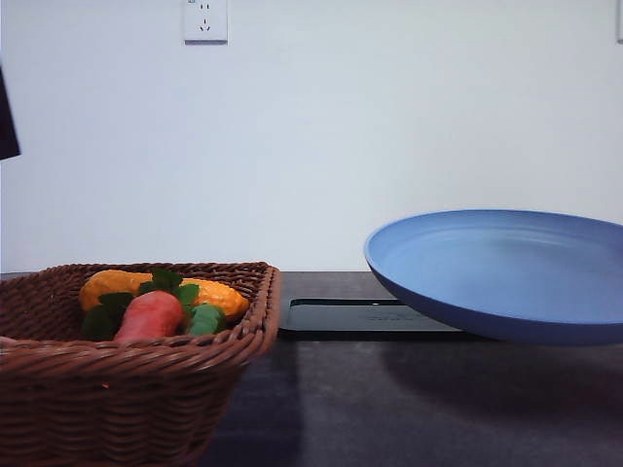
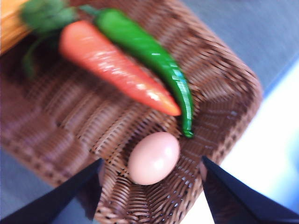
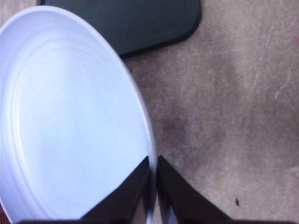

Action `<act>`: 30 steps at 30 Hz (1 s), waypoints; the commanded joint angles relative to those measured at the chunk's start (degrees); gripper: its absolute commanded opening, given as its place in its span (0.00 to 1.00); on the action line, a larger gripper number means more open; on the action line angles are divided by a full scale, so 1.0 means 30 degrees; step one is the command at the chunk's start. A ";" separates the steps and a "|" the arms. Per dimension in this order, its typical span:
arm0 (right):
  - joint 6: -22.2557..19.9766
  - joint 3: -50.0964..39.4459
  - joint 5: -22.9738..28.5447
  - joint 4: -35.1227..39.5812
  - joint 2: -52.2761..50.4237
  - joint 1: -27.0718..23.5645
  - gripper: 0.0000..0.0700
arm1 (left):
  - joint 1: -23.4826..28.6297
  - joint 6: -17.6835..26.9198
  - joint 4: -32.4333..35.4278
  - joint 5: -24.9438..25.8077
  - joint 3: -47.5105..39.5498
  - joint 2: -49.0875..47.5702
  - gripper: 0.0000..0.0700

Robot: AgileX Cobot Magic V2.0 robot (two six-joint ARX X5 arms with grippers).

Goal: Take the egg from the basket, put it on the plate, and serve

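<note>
My left claw [image 2: 152, 186] hangs spread wide over one corner of the basket [image 2: 219, 84], its two dark fingers [image 2: 65, 196] apart with the egg [image 2: 154, 157] lying between them on the woven floor, untouched by either. The egg sits close under the braided rim, just beside the tips of a red-orange carrot [image 2: 117, 70] and a green pepper [image 2: 149, 51] that lie side by side across the wicker. From the front, the basket [image 1: 136, 360] stands on the dark worktop [image 1: 409, 409] at the left, the carrot [image 1: 148, 316] and some yellow-orange vegetable [image 1: 122, 282] with green leaves showing above its rim. My right claw [image 3: 153, 186] is pinched together on the rim of the blue plate [image 3: 70, 116], one finger over the plate's inner face, the other outside the edge. In the front view the plate [image 1: 506, 272] is off the worktop, tilted, its shadow falling below it, and a flat black tray [image 1: 365, 316] rests on the worktop behind it.
</note>
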 commanded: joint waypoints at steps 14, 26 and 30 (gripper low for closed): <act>-0.0316 0.0109 -0.0095 0.0083 0.0013 -0.0029 0.00 | -0.1959 0.0776 -0.1137 -0.1686 0.1050 0.5826 0.60; -0.0459 0.0109 -0.0087 0.0147 0.0013 -0.0029 0.00 | -0.1959 0.1812 -0.1042 -0.1686 0.1050 0.7776 0.59; -0.0472 0.0109 -0.0082 0.0184 0.0013 -0.0029 0.00 | -0.1959 0.2046 -0.0888 -0.1686 0.1050 0.8155 0.59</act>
